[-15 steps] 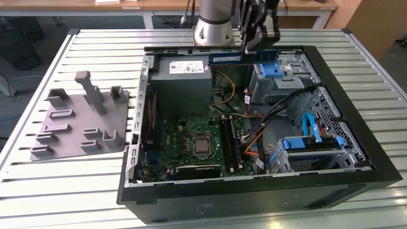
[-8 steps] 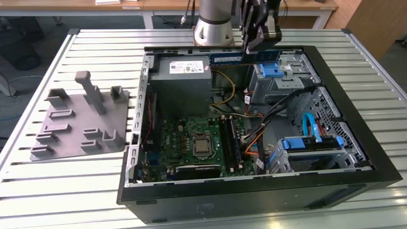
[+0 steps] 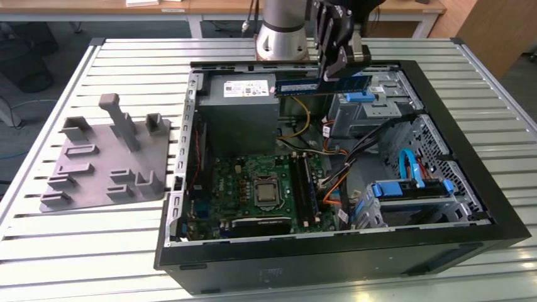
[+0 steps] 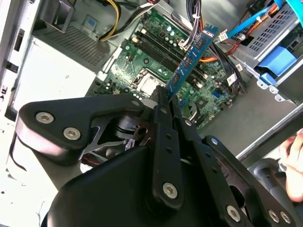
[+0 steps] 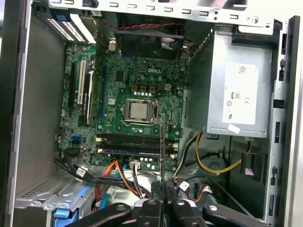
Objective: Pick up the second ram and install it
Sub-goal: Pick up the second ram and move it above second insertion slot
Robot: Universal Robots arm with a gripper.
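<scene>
The second ram [image 3: 323, 85] is a thin blue-green stick, and my gripper [image 3: 336, 72] is shut on it. It hangs level above the far side of the open computer case [image 3: 470, 207], over the power supply [image 3: 239, 94] and the drive bay. In the second wrist view the second ram [image 4: 191, 59] sticks out from my gripper [image 4: 165, 101] towards the green motherboard [image 4: 156, 61]. The first wrist view shows the second ram [image 5: 163, 146] edge-on above my gripper [image 5: 163, 201], over the long black slot rails [image 5: 130, 139] beside the processor socket [image 5: 138, 109].
A grey plastic tray [image 3: 100, 163] with upright blocks sits on the slatted table at the exterior view's left. Inside the case are orange, black and yellow cables [image 5: 213, 165] and a blue-trimmed drive cage [image 3: 411, 189]. A person's hand [image 4: 294, 163] is near the case edge.
</scene>
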